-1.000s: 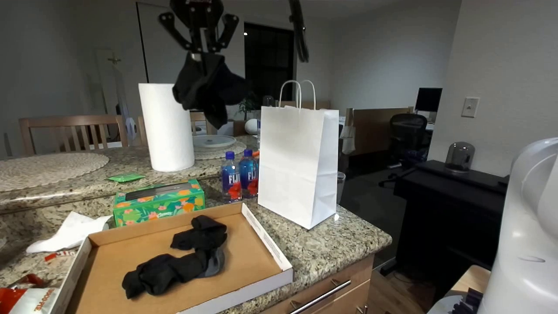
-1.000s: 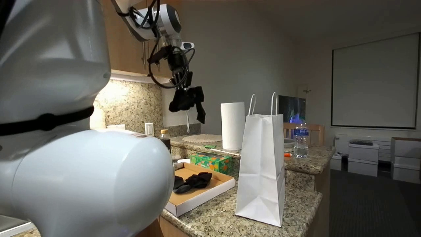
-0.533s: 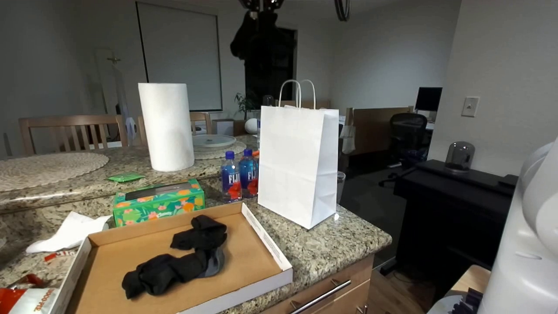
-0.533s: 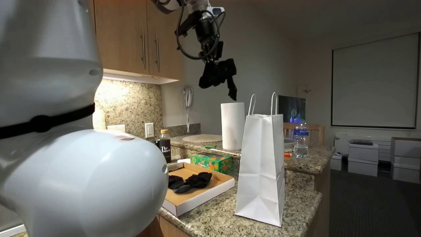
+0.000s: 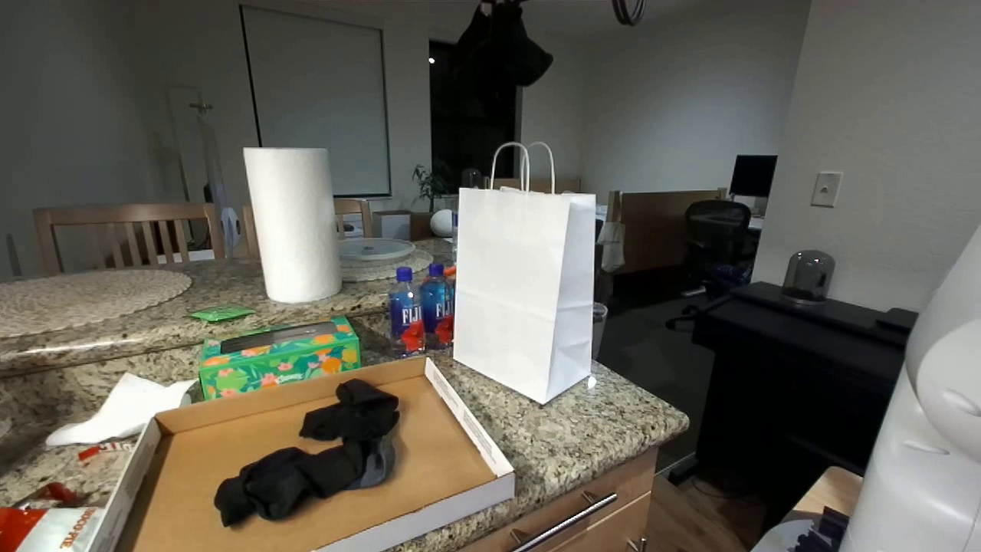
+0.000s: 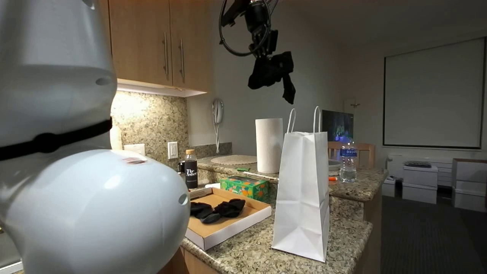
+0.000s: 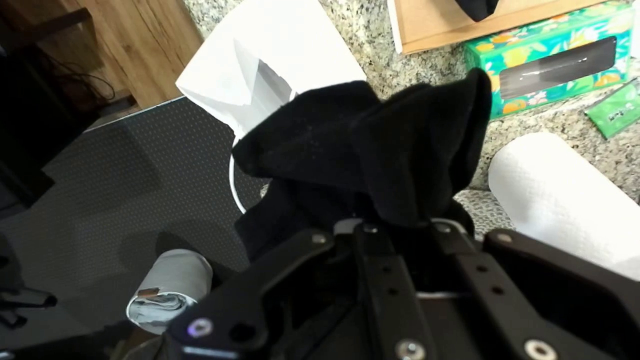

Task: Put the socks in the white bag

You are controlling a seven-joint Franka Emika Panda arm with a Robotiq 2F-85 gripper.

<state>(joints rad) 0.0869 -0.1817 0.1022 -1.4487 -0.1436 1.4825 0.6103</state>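
Up nr wht bag (image 6: 301, 190) | fingers (image 7: 377, 245) gripping blk sock(s) (image 7: 320, 137), qty unclear | tray (image 5: 433, 437): more socks (image 5: 287, 479)

Glossy white, bulbous arm housing (image 6: 102, 217) with a reddish-brown mark (image 6: 135, 160), perhaps a label, too blurred to read. Above the housing: a black band (image 6: 84, 132) with a rounded boss (image 6: 48, 142); at its upper right: a thin black cable loop (image 6: 221, 36) and a black, angular-linkage gripper (image 7: 398, 226), grey-tipped, with silver screws (image 7: 410, 349).
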